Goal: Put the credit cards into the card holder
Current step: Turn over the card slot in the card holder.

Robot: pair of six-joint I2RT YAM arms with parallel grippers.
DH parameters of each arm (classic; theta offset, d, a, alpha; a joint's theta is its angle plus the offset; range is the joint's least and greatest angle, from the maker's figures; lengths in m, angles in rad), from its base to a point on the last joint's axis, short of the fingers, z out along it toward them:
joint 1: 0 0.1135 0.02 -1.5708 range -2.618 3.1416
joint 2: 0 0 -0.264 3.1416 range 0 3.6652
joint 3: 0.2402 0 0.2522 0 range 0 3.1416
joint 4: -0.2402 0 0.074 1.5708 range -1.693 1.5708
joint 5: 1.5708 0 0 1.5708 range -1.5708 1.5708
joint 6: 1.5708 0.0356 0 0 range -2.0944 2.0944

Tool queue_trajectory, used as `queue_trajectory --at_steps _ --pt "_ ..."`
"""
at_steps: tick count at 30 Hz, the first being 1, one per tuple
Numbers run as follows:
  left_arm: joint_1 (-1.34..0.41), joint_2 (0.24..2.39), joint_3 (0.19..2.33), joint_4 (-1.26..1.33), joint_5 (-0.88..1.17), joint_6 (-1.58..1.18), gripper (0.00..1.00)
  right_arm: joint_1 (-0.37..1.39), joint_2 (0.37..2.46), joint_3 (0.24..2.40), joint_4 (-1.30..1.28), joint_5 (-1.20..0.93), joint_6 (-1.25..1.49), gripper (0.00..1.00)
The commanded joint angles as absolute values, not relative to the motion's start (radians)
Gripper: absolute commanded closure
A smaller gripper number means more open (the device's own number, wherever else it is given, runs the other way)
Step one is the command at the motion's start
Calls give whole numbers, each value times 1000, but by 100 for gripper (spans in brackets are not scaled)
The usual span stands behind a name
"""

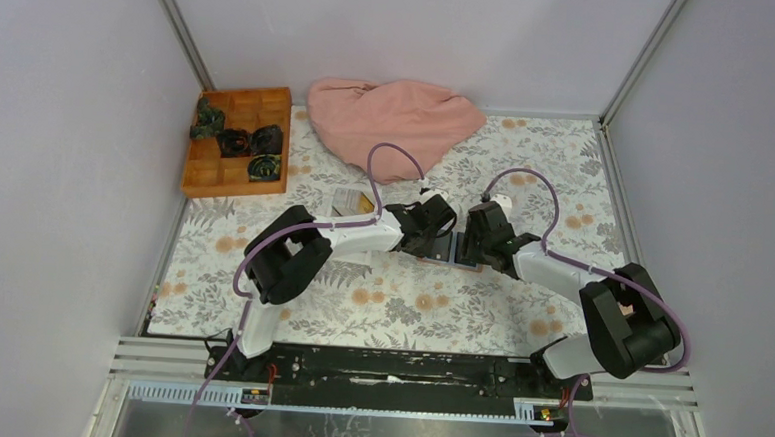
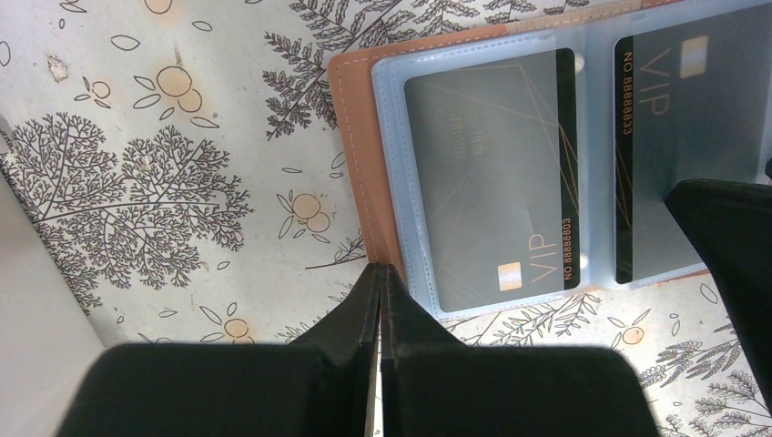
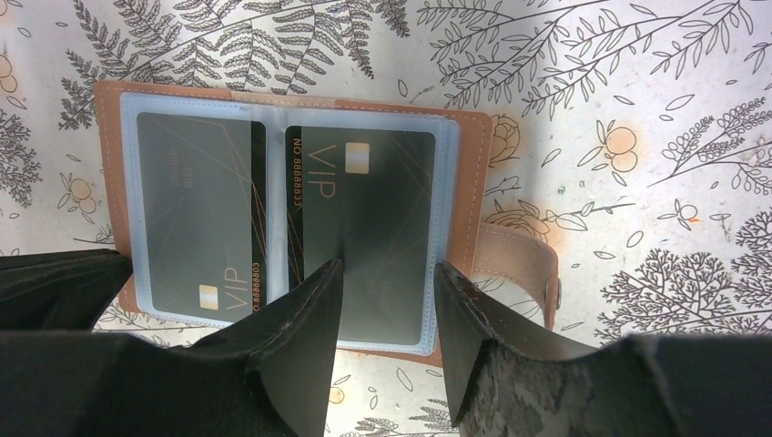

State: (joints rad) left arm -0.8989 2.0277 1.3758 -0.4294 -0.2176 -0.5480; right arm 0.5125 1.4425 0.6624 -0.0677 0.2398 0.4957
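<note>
I saw 1 pink cloth (image 1: 394, 119), 1 card holder (image 3: 473, 182) lying open on the table (image 1: 546, 177) between 2 arms, and 2 dark cards (image 3: 196, 209) in its sleeves. The left gripper (image 2: 380, 282), fingers together, sat at its edge; the right gripper (image 3: 390, 269), fingers apart, stood over 1 card.

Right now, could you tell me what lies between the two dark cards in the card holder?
Only the centre seam of the clear sleeve, seen in the right wrist view.
</note>
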Motion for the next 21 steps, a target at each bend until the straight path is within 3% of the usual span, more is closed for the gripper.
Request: queue_trajectory --at_steps 1,21 --pt "-923 2101 1326 -424 -126 -560 100 499 1449 655 -18 205 521 51" --pt "-923 2108 1329 -422 -122 -560 100 440 1445 621 4 140 542 51"
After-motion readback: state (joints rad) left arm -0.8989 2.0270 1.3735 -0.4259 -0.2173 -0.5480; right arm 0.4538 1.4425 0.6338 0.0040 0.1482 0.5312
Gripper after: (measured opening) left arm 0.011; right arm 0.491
